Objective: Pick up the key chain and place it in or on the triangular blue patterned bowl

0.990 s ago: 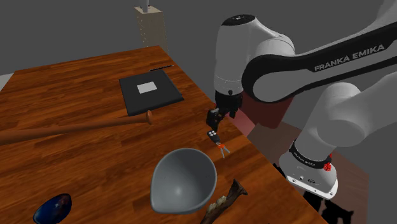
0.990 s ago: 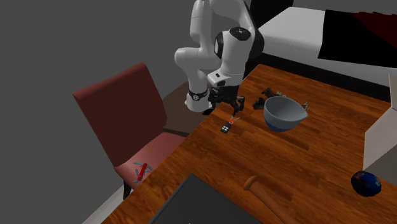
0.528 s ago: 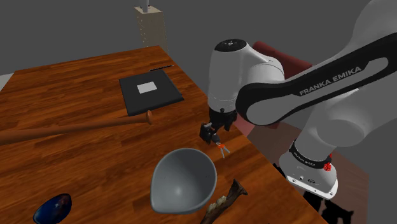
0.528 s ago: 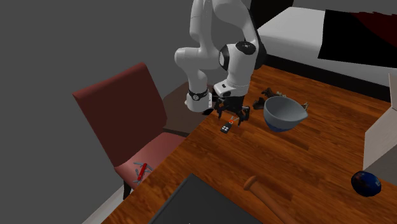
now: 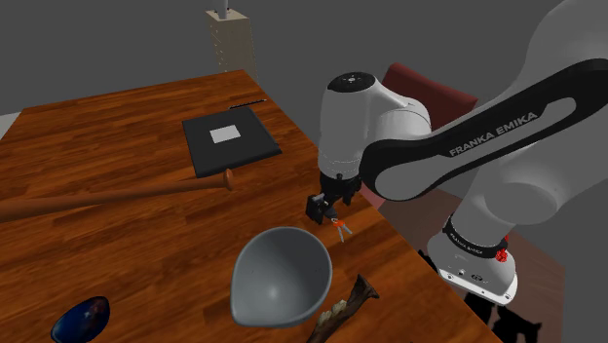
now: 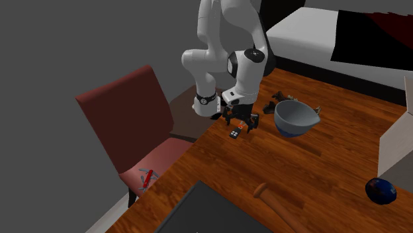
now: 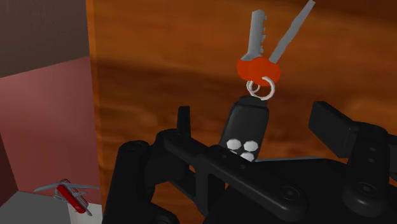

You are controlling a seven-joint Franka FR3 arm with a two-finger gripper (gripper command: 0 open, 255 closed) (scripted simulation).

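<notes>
A brown wooden table (image 5: 117,146) fills the shoulder view, with the white Franka arm (image 5: 429,156) bent low over the edge nearest its stand. Beside that edge, seen in the second exterior view, stands a red chair (image 6: 126,109). A long wooden bat (image 5: 107,198) lies across the table, and beyond it lies a flat black book (image 5: 230,141) with a pale label on its cover. A grey bowl (image 5: 283,278) with a rounded three-cornered rim (with blue patterning low on its outside) sits close to the table edge, its rim near the arm's hand. A dark, gnarled object (image 5: 346,304) lies just beside the bowl, toward the stand.

The black gripper (image 5: 322,208) points down at the table just beside the bowl. In the wrist view its two fingers (image 7: 327,118) stand apart, one on each side of the key chain (image 7: 248,118), and neither touches it. The key chain lies flat on the wood near the table's chair-side edge. It has a black fob with pale buttons, a metal ring, and two grey keys with red heads that fan away from the gripper. A small red pocketknife (image 7: 71,194) rests on the chair seat.
</notes>
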